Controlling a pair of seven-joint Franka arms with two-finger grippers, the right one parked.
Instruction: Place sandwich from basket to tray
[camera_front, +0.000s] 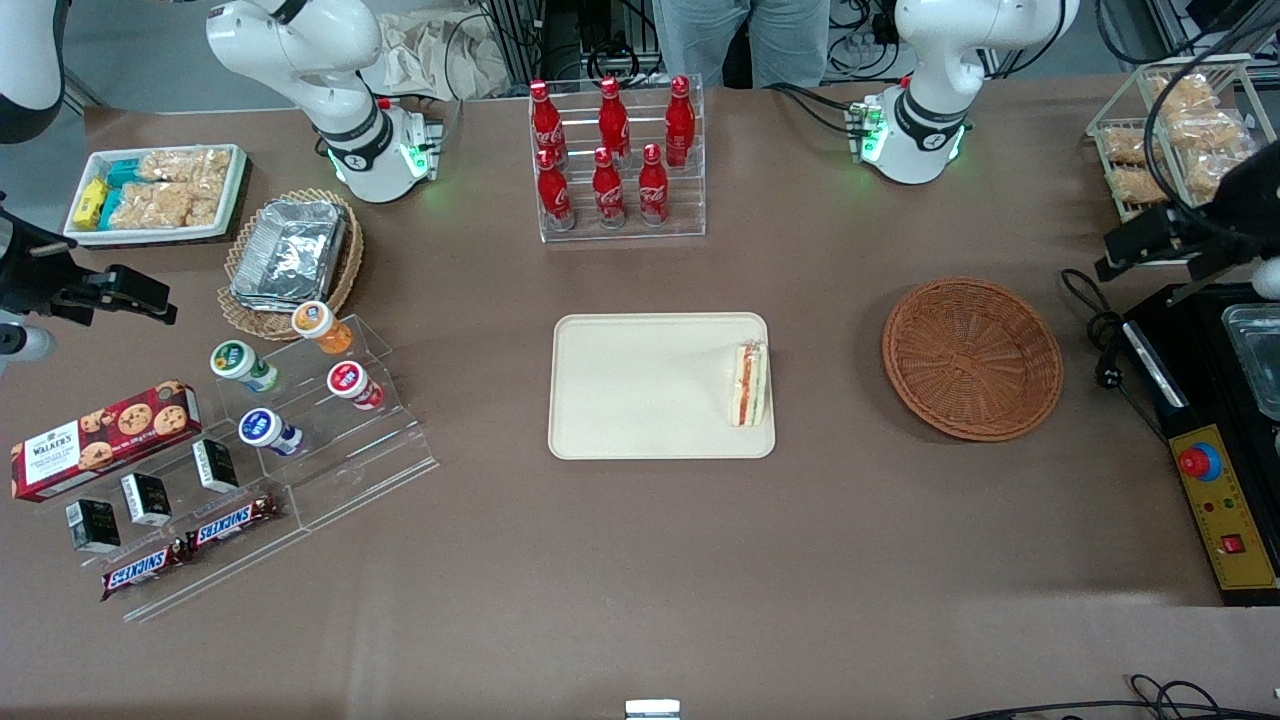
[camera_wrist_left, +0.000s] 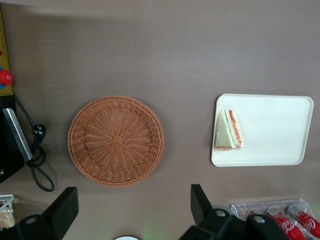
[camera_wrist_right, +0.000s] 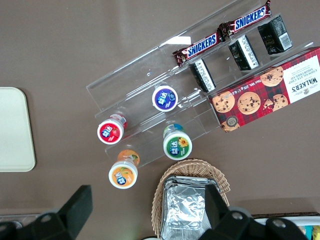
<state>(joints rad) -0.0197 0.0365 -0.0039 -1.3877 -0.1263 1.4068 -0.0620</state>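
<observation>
- A long table (camera_front: 640, 560) covered in matte brown cloth is seen, with snack displays toward the parked arm's end and a black control box toward the working arm's end.
- The sandwich (camera_front: 749, 383) is found on the tray (camera_front: 640, 400), just inside the rim at the edge nearest the basket (camera_front: 972, 358); the basket holds nothing.
- The task is judged to be essentially done, since the wedge rests fully on the tray.
- The gripper (camera_wrist_left: 130, 212) is held high above the table, well apart from both basket and tray; its two fingers are spread wide and nothing is held between them.
- The sandwich is judged light, soft and easily crushed: white bread faces, with red-orange and pale layers showing on the cut edge. If it were taken again, a gentle hold across the two flat bread faces would be suited, as a squeeze on the layered edge could push out the filling.
- The tray is smooth cream plastic, rectangular with rounded corners and a low rim, and is judged stiff and slippery.
- The basket is round, shallow, reddish-brown woven wicker, rough and ridged.
</observation>
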